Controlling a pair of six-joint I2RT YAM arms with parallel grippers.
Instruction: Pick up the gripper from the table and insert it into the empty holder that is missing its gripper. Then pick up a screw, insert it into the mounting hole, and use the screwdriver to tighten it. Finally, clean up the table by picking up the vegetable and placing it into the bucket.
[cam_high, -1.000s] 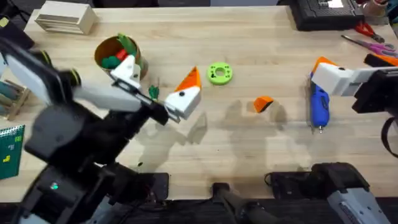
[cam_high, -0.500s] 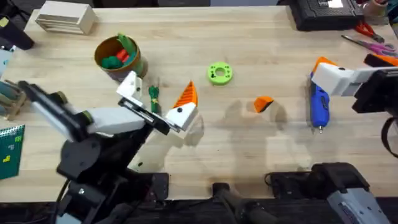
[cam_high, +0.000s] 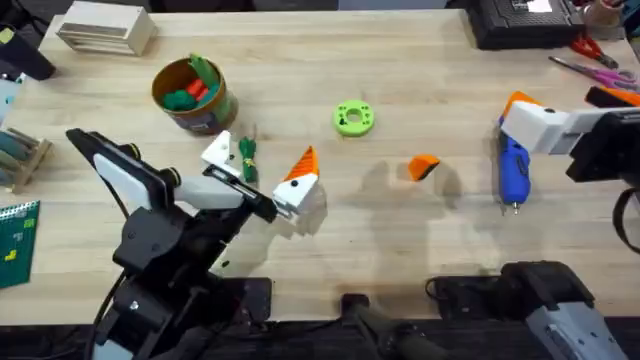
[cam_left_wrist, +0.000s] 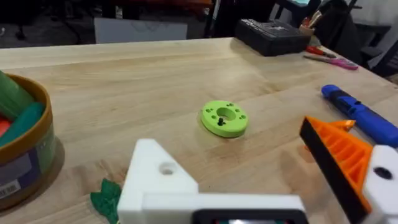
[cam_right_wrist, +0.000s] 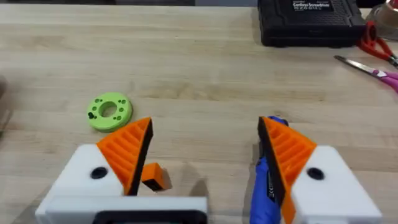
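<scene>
A: Where is the loose orange gripper (cam_high: 424, 167)?

B: On the table (cam_high: 420, 60), between the green ring (cam_high: 352, 118) and the blue screwdriver (cam_high: 513, 170).

A: And the left gripper (cam_high: 262, 168)?

B: Spread, grasping nothing. Its bare white holder (cam_high: 218, 151) is beside the small green vegetable (cam_high: 246, 155), near the bucket (cam_high: 190, 95).

A: The right gripper (cam_right_wrist: 205, 149)?

B: Released, its two orange pads apart, over the screwdriver.

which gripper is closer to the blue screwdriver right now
The right. The right gripper sits right over the top end of the screwdriver, with one open finger above it. The left gripper is far across the table, beside the vegetable near the bucket.
</scene>
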